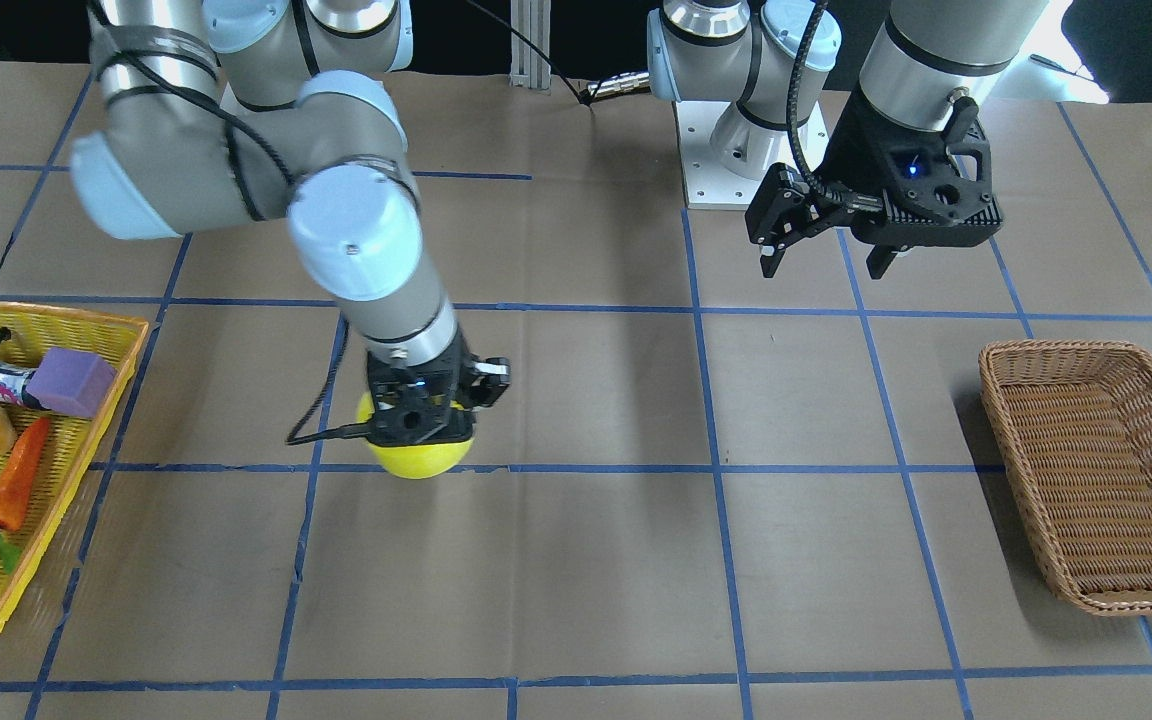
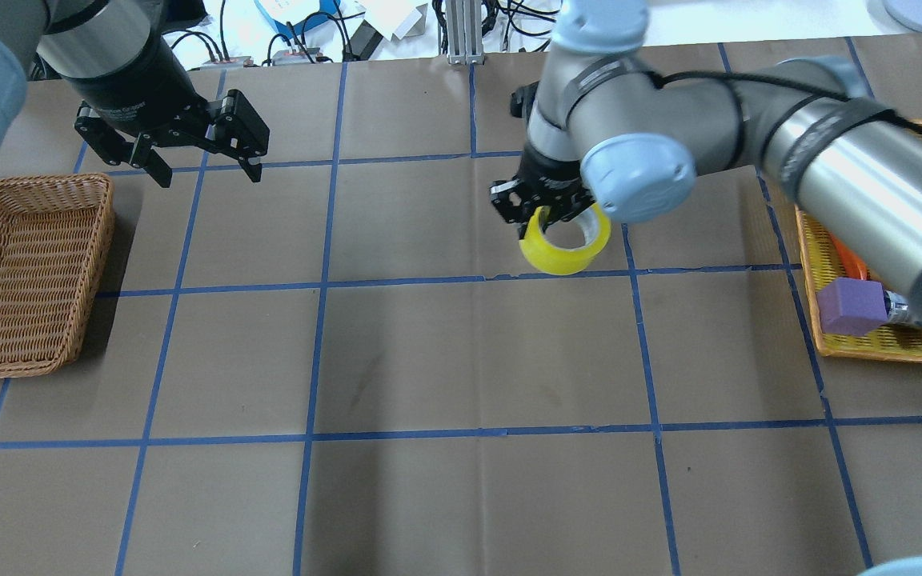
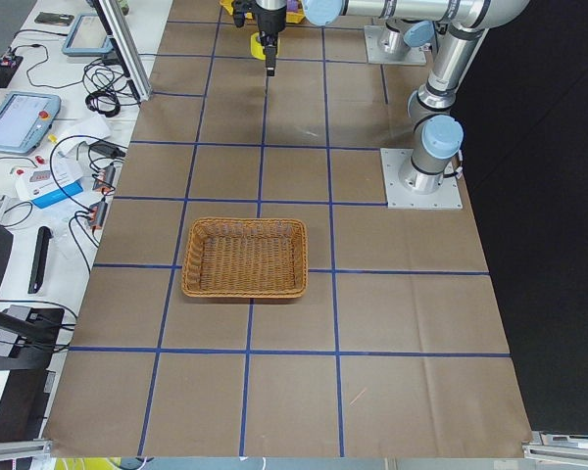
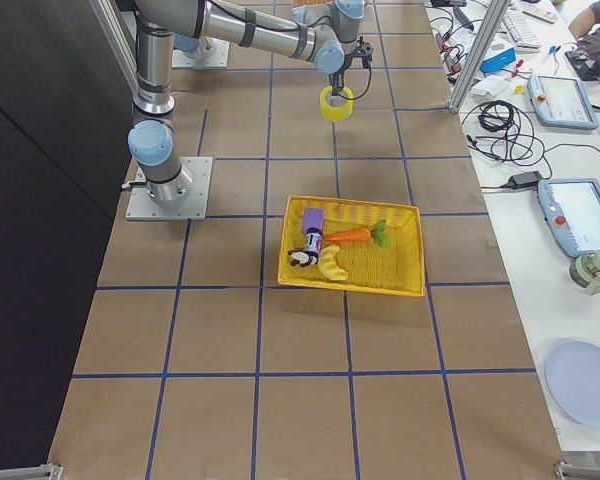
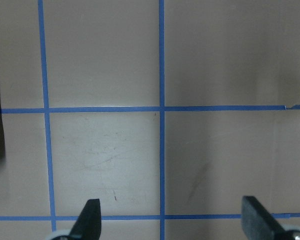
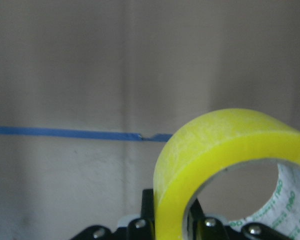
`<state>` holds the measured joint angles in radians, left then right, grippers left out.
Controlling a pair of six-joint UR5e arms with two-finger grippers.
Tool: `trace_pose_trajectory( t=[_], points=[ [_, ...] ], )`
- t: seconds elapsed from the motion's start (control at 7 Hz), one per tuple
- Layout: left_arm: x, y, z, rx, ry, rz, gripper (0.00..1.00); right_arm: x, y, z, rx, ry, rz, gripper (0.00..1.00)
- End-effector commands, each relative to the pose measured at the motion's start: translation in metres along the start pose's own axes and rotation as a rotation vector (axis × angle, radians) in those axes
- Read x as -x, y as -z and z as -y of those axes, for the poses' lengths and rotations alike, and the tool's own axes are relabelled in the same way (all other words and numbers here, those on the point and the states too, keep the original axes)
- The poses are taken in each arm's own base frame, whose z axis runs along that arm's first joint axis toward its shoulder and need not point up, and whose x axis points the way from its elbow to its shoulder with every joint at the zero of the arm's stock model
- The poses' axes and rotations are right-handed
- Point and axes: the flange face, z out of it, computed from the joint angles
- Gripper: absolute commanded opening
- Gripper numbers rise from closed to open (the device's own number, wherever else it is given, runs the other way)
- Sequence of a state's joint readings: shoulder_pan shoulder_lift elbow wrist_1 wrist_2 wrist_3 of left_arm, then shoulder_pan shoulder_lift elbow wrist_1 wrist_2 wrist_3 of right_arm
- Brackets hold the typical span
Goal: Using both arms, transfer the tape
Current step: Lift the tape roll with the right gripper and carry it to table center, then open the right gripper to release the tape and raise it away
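Right tool [image 2: 541, 224], black and two-fingered, pinches the wall of the bright yellow tape roll [image 2: 561, 254] well above the brown paper tabletop [image 2: 461, 360], not touching it; well apart on the robot's left, the matching left tool [image 2: 209, 172] hangs spread, so the roll lies off to its right.

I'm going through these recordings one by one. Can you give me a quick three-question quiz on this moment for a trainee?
1. True or false: the right gripper is shut on the wall of the tape, with one finger inside the ring.
2. Pick one. The left gripper is: A) open and holding nothing; B) shut on the tape; C) shut on nothing.
3. Fill in the blank: the purple block lies in the ____ tray.

Key: 1 true; 2 A; 3 yellow.
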<state>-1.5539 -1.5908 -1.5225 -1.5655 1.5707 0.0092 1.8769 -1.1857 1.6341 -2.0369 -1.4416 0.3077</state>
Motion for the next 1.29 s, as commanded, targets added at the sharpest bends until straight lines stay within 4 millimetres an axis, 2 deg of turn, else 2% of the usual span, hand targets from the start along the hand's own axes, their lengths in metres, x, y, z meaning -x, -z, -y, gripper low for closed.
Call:
trace_pose_trajectory(
  t=[0.0, 0.14, 0.29, 0.43, 0.71, 0.86, 1.0, 1.14],
  points=[
    [0.0, -0.003, 0.001, 0.004, 0.0, 0.0, 1.0, 0.118, -0.092, -0.054, -0.036, -0.151, 0.017, 0.37],
    [0.0, -0.006, 0.0, 0.011, 0.003, -0.001, 1.0, 0.129, -0.103, -0.059, -0.049, -0.167, 0.014, 0.89],
    [-0.001, -0.009, -0.003, 0.018, 0.011, -0.008, 1.0, 0.124, -0.095, -0.055, -0.097, -0.128, -0.03, 1.0],
    [-0.002, -0.011, -0.004, 0.023, 0.009, -0.008, 1.0, 0.107, -0.063, -0.04, -0.171, -0.005, -0.095, 1.0],
    [-0.002, -0.014, -0.005, 0.027, 0.009, -0.008, 1.0, 0.042, 0.031, -0.002, -0.178, -0.032, -0.111, 1.0],
    [-0.002, -0.018, -0.004, 0.037, 0.003, -0.008, 1.0, 0.008, 0.077, 0.004, -0.185, -0.043, -0.116, 1.0],
    [-0.003, -0.045, -0.002, 0.09, 0.014, -0.009, 1.0, -0.029, 0.121, -0.001, -0.175, -0.068, -0.128, 1.0],
    [-0.018, -0.083, 0.01, 0.112, 0.042, -0.007, 1.0, -0.069, 0.16, -0.007, -0.174, -0.099, -0.137, 1.0]
  ],
)
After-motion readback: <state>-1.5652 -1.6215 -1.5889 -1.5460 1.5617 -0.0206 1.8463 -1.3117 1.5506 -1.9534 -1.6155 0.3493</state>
